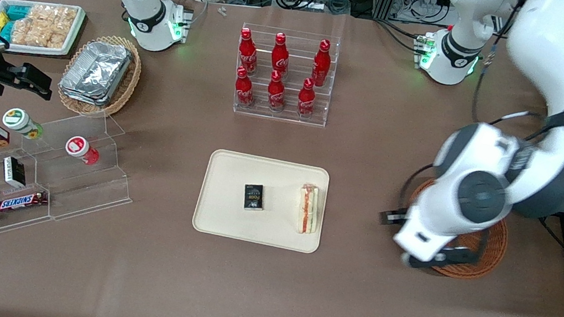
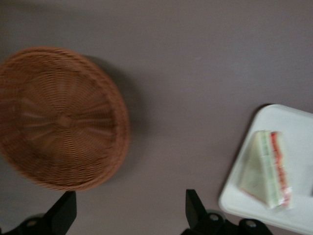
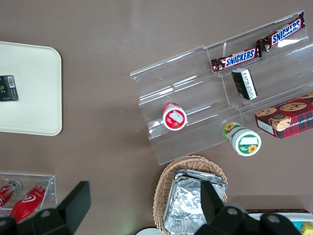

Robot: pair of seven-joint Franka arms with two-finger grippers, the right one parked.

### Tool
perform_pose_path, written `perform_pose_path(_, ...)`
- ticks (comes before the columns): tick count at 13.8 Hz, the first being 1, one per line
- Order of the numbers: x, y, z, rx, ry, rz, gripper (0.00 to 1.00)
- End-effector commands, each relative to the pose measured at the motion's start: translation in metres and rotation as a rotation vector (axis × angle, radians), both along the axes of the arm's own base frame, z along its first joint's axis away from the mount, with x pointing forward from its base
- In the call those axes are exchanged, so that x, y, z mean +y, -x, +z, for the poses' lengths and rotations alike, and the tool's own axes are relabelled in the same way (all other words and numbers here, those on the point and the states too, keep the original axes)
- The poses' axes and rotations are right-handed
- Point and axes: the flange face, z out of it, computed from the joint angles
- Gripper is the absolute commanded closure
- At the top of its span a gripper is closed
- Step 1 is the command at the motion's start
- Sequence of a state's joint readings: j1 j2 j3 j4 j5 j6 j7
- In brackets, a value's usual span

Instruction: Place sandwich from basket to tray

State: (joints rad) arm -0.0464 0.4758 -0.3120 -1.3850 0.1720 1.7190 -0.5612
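The sandwich (image 1: 309, 208), a pale wedge with red and green layers, lies on the cream tray (image 1: 235, 174), near the tray's edge toward the working arm's end. It also shows in the left wrist view (image 2: 268, 169) on the tray's corner (image 2: 293, 122). The reddish-brown round basket (image 1: 491, 251) is empty and partly hidden under the arm; the left wrist view shows its empty inside (image 2: 58, 117). My left gripper (image 1: 415, 239) hangs over bare table between tray and basket. In the left wrist view the gripper (image 2: 129, 213) is open and holds nothing.
A small black box (image 1: 253, 197) lies on the tray beside the sandwich. A clear rack of red bottles (image 1: 284, 75) stands farther from the camera. A stepped acrylic stand with snacks (image 1: 32, 183) and a tan basket of foil containers (image 1: 99, 74) sit toward the parked arm's end.
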Motion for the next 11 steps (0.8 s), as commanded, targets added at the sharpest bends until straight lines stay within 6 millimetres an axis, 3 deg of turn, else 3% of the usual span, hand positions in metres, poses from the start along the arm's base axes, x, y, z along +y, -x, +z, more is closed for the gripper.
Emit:
perform_pose_path(1,0.059,0.05,0.018,0.0,-0.037,-0.062,0.0)
perform_pose_path(5,0.109,0.086,0.044,0.002,-0.053,-0.17,0.0)
perform_pose_path(9,0.128,0.063,0.073,0.036,0.027,-0.24,0.0)
perform_pose_path(11,0.131,0.045,0.078,0.043,0.054,-0.243,0.0)
